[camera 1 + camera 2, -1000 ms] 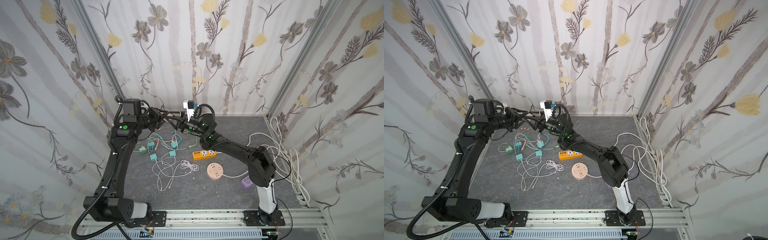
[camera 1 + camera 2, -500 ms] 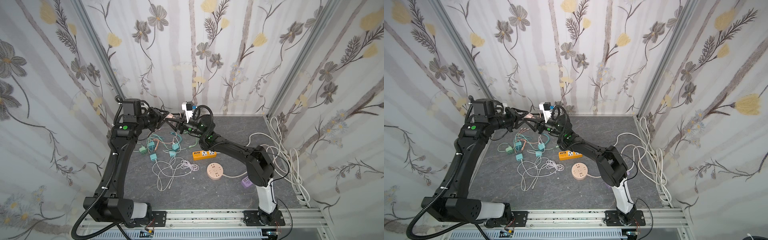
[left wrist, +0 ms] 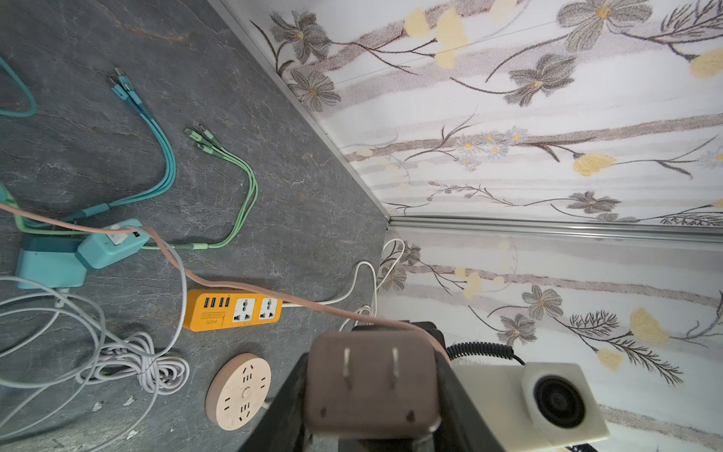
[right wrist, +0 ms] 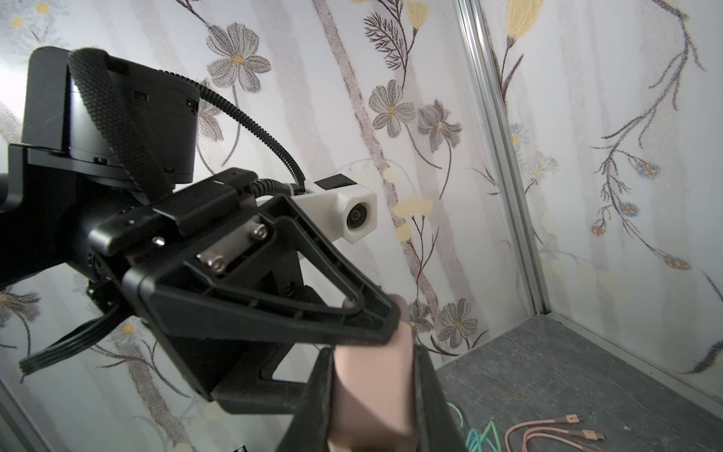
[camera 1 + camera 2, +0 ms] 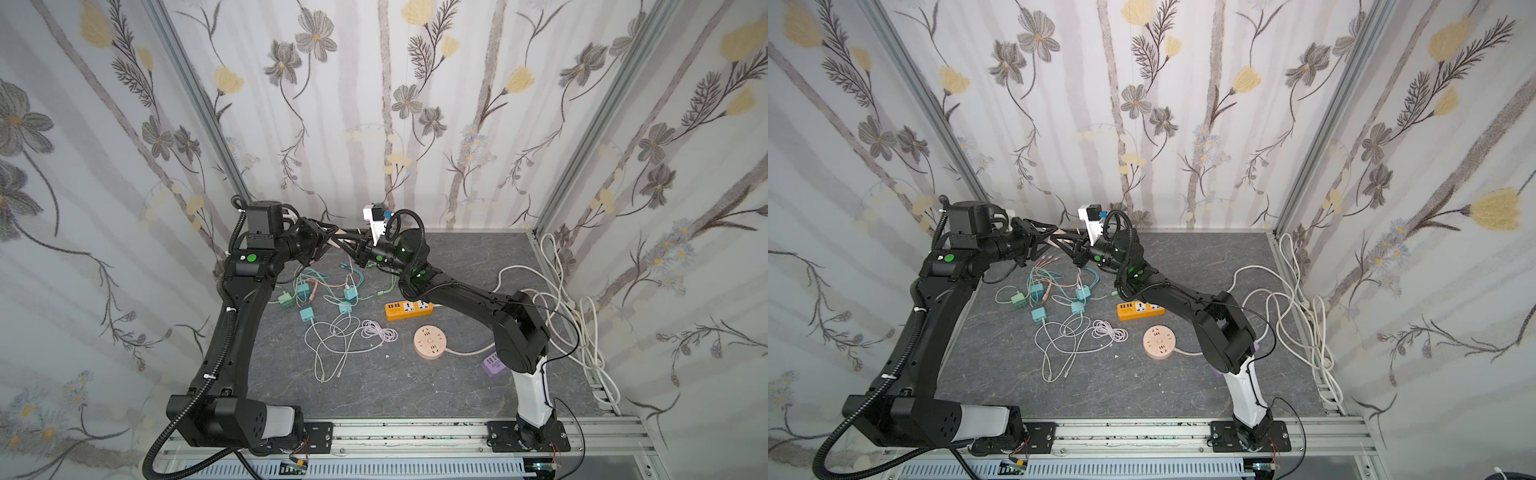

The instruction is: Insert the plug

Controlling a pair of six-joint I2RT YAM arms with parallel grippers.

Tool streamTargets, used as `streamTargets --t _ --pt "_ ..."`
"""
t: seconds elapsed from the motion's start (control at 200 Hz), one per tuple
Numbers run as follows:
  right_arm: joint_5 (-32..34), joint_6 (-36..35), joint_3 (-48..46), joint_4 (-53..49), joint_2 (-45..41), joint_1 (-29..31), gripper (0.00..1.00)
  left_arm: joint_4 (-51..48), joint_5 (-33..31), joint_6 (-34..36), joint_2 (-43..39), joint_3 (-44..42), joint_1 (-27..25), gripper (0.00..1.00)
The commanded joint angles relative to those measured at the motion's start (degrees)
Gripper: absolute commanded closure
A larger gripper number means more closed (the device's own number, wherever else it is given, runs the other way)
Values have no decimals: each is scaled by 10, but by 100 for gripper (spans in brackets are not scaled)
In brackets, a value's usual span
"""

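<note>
A grey stone-patterned tabletop (image 5: 457, 386) is walled with floral wallpaper (image 5: 415, 104). Left of centre in both top views lie teal charger blocks (image 5: 306, 313) (image 5: 1038, 313) among tangled cables, with a green charger block (image 5: 286, 300) at the left of the cluster. Just below them, thin white cables (image 5: 332, 353) loop beside a pale coiled cable (image 5: 376, 332). Thick white cords (image 5: 595, 332) run along the right edge. The left wrist view shows a blue three-headed cable (image 3: 156, 156) beside a green one (image 3: 234, 188).
</note>
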Motion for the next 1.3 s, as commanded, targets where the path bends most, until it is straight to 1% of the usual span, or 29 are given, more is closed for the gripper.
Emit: streamTargets --t 0.0,0.05,0.075,0.11,0.125,0.175,0.22,0.265,0.32,0.395,0.485,0.545,0.635,0.685,0.749,0.824,0.929,1.004,1.069,1.154,1.244,1.294 --pt "-7 -3 -23 -6 -47 -9 100 -51 -108 125 -10 -11 1 26" --pt "-4 -7 -41 -32 -66 -9 100 -76 -172 175 -20 -24 -3 19" --pt "-2 -8 -48 -47 -75 -30 100 -92 -209 195 -27 -33 -6 16" --pt "-1 -9 -55 -71 -85 -38 100 -112 -263 219 -36 -39 -16 14" --pt "-1 -9 -56 -81 -89 -41 100 -118 -284 228 -40 -57 -20 13" --pt "0 -8 -61 -115 -98 -50 100 -133 -340 253 -53 -86 -42 8" --pt "1 -8 -64 -138 -105 -57 100 -139 -381 264 -69 -117 -66 4" --pt "4 -8 -66 -159 -110 -60 100 -135 -408 264 -82 -152 -91 0" --pt "9 -8 -66 -186 -114 -63 100 -113 -428 250 -98 -206 -119 0" --pt "16 -7 -61 -213 -116 -63 100 -51 -429 234 -126 -287 -157 0" --pt "21 12 -59 -225 -114 -63 100 42 -376 229 -140 -359 -193 0" --pt "19 26 -60 -221 -111 -63 100 72 -352 236 -127 -363 -216 0" --pt "19 39 -58 -220 -108 -62 100 82 -353 253 -90 -336 -245 0" --pt "24 41 -59 -222 -109 -61 100 98 -347 253 -69 -326 -253 0" --pt "29 43 -59 -226 -111 -59 100 141 -323 244 -42 -325 -256 0" --pt "39 45 -62 -230 -116 -56 100 185 -321 232 -12 -323 -261 0" --pt "46 53 -65 -231 -121 -53 100 225 -326 220 33 -305 -264 0" --pt "44 58 -65 -233 -123 -52 100 234 -349 217 62 -287 -266 0" --pt "46 58 -66 -237 -127 -51 100 232 -378 225 77 -279 -265 0" --pt "56 54 -71 -250 -137 -52 100 216 -390 264 81 -274 -250 0" --pt "62 43 -78 -262 -148 -52 100 171 -398 313 81 -270 -220 0" --pt "63 37 -80 -269 -153 -52 100 136 -398 326 83 -264 -197 4"
